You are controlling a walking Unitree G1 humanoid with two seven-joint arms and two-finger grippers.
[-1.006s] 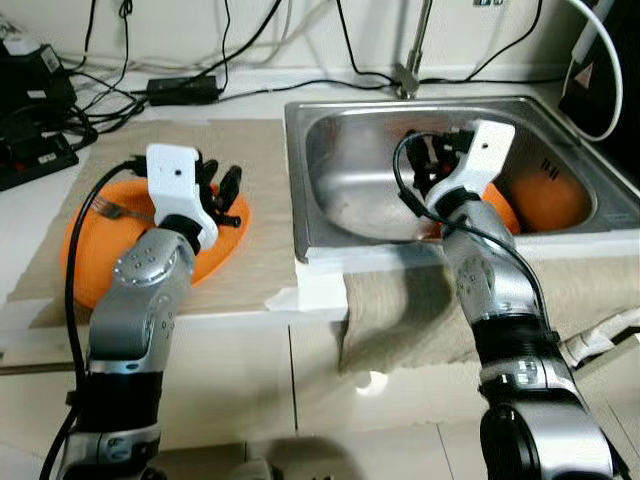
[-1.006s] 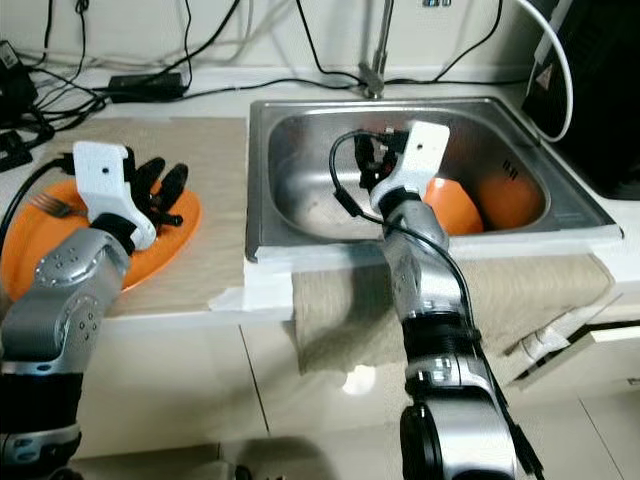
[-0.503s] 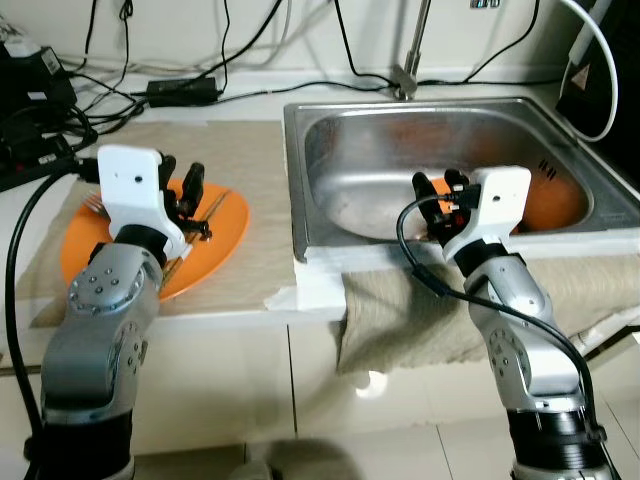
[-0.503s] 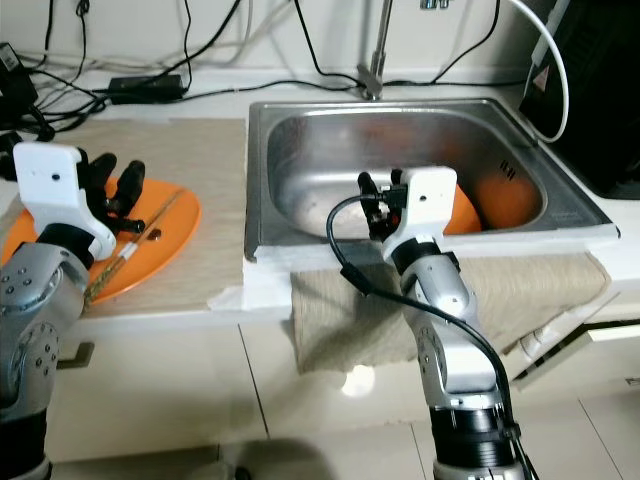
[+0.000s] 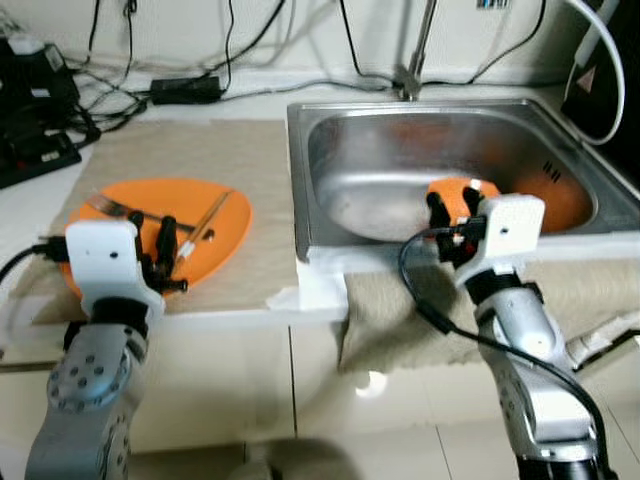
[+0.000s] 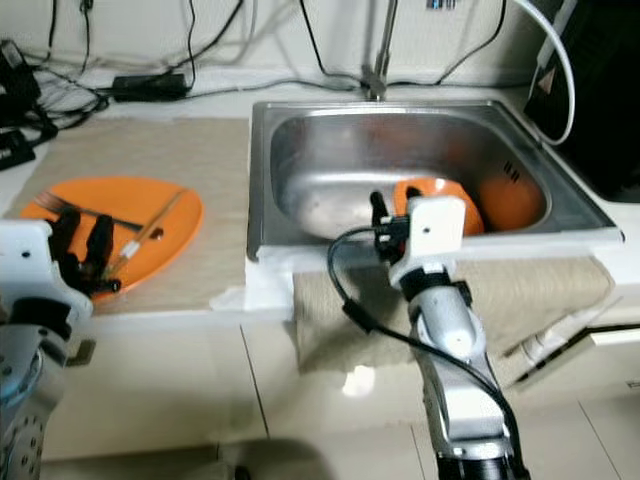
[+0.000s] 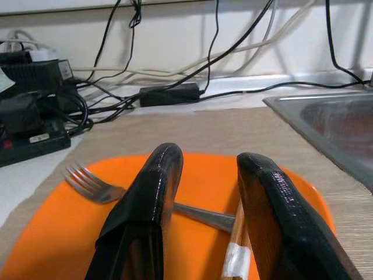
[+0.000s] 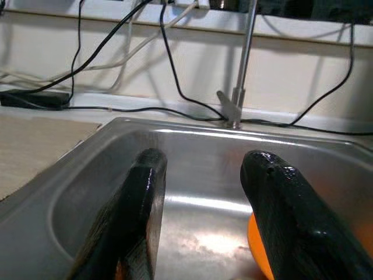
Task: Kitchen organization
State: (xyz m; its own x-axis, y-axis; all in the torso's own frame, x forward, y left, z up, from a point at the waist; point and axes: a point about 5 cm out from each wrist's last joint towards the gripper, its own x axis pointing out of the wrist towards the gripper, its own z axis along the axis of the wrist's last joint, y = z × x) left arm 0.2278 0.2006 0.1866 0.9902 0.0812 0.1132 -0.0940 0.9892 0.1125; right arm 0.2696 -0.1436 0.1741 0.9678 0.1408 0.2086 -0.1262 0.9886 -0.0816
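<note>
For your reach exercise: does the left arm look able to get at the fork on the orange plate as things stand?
Probably yes. The left pincer is open at the plate's near edge, and the fork lies just beyond its fingers, with the chopsticks partly between.

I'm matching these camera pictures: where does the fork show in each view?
Left eye view: fork on the orange plate, far left part.
Right eye view: fork at the plate's far left.
Left wrist view: fork behind the left gripper fingers.
Right wrist view: not in it.
Shared landmark: the orange plate.

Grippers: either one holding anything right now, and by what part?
Nothing held. Left gripper is open above the orange plate; right gripper is open at the sink's front edge.
</note>
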